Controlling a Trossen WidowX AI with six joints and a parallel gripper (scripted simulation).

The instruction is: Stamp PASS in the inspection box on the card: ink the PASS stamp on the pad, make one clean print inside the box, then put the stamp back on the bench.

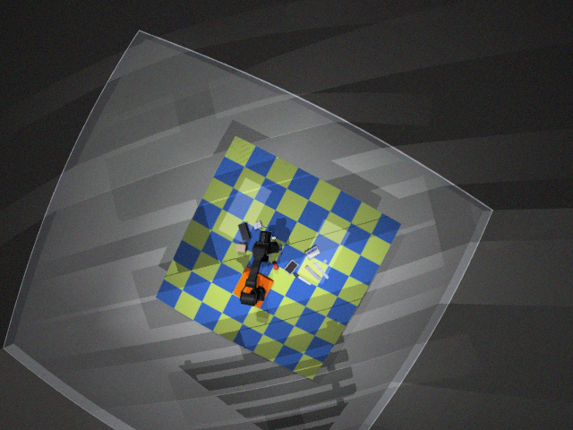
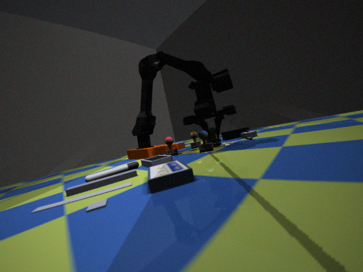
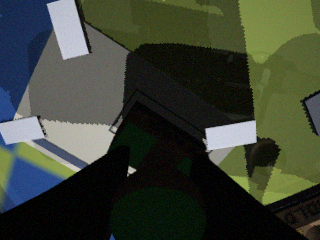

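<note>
While the black arm bends over the blue-and-yellow chequered desk, its fingers are clamped on the dark green round-knobbed stamp — knob uppermost, between them, its base over the pale grey card beside the orange base plate.

Top: high, far, straight down on whole bench. Exterior: low at a bench edge, facing arm. Wrist: close, downward; all share arm's surroundings.

Card partly behind green-knobbed stamp
</note>
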